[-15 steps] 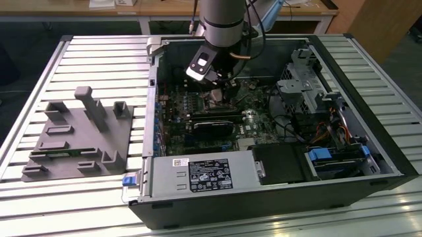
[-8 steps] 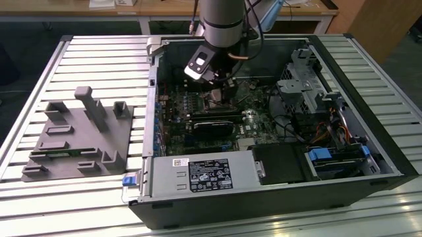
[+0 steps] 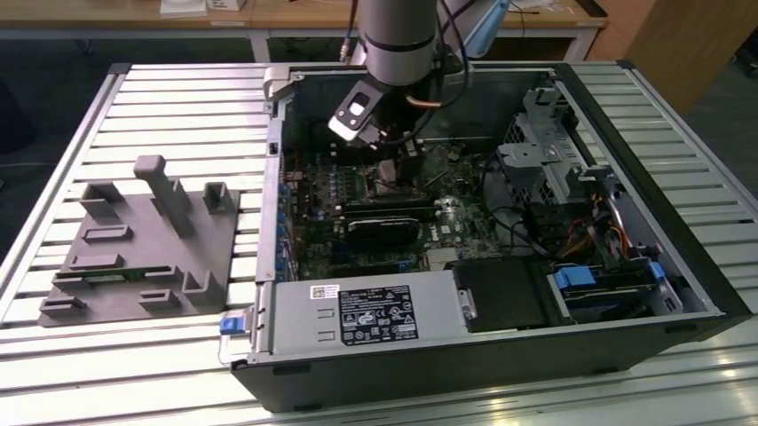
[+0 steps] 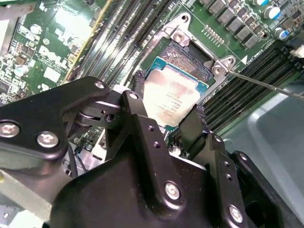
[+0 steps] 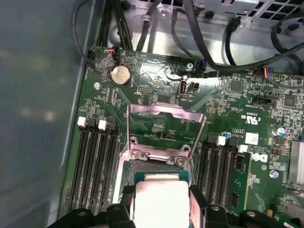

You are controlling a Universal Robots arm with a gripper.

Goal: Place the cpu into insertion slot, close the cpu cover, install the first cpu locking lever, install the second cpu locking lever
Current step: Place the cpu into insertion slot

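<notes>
I have the claw (image 4: 167, 102) clamped on the chip (image 5: 160, 206) by two opposite edges, chip level over the socket (image 4: 183, 57), cover (image 5: 164, 110) tipped up open beyond the claw

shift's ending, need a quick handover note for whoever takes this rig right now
Gripper: shut on the cpu, fingers on two opposite edges.
Cpu: at the insertion slot on the motherboard; whether it is fully seated cannot be told.
Cpu cover: open, standing up from the slot's hinged edge.
Done: cpu is at the slot.
Left: release the cpu, close the cover, install both locking levers; one lever rod sticks out free beside the slot.
</notes>
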